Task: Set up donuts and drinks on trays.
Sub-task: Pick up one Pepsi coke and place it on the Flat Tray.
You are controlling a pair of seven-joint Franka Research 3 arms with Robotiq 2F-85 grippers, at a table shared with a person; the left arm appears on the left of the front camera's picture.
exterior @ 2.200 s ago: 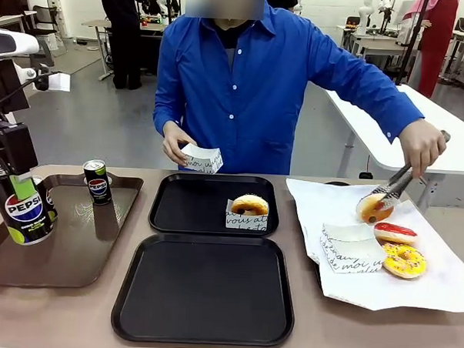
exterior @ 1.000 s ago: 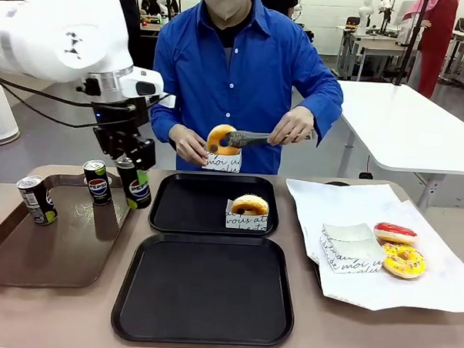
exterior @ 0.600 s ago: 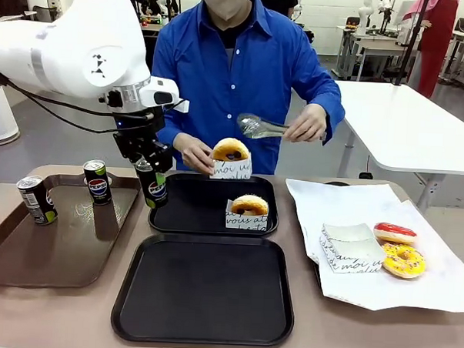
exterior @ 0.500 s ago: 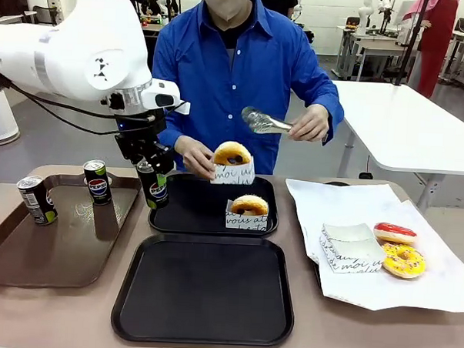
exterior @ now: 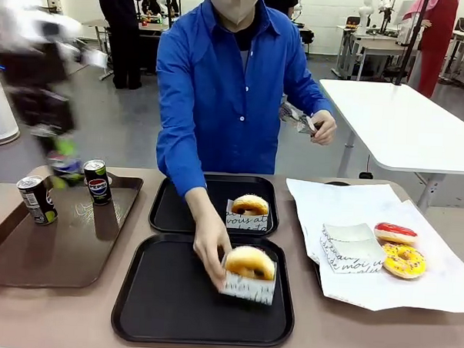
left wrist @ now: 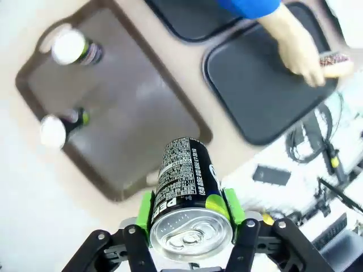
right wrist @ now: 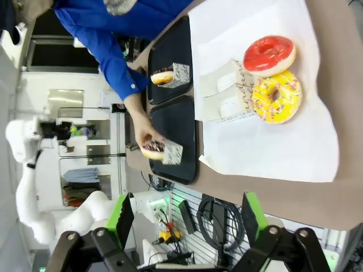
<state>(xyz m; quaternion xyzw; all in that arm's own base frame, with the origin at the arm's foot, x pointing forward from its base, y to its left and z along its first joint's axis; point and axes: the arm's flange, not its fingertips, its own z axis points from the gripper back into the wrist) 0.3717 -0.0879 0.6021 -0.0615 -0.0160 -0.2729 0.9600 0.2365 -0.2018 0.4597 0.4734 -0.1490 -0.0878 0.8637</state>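
1. Left gripper [left wrist: 189, 208]: its jaws are clamped on a slim black Pepsi can [left wrist: 184, 170], with green pads on either side just under the silver top. The can's long axis runs along the fingers. The top faces the wrist camera and the base points down at the large brown rectangular tray [left wrist: 142, 124].
2. That brown tray sits at the left end of the tabletop [exterior: 325, 332]. Two more cans stand upright on it, one by its far rim [exterior: 98, 181] and one at its left rim [exterior: 37, 199].
3. Now the middle: the person's hand [exterior: 211, 254] is on a dark iced ring donut in a white paper sleeve [exterior: 249, 262], down in the near black square tray [exterior: 173, 295]. The sleeve lies toward the near edge and the donut pokes out toward the far edge.
4. The far black square tray [exterior: 184, 203] has a second dark iced sleeved donut [exterior: 250, 205] in its right half, lying the same way.
5. At the right end, a white paper sheet [exterior: 442, 291] carries a red iced donut [exterior: 395, 232] and a yellow iced donut [exterior: 403, 259]. They lie flat just beside each other, with an empty white sleeve [exterior: 352, 247] next to them.
6. The person's other hand [exterior: 322, 128] holds metal tongs [exterior: 296, 115], up over the far edge.
7. Right gripper [right wrist: 186, 221]: its jaws are spread wide with nothing between them.
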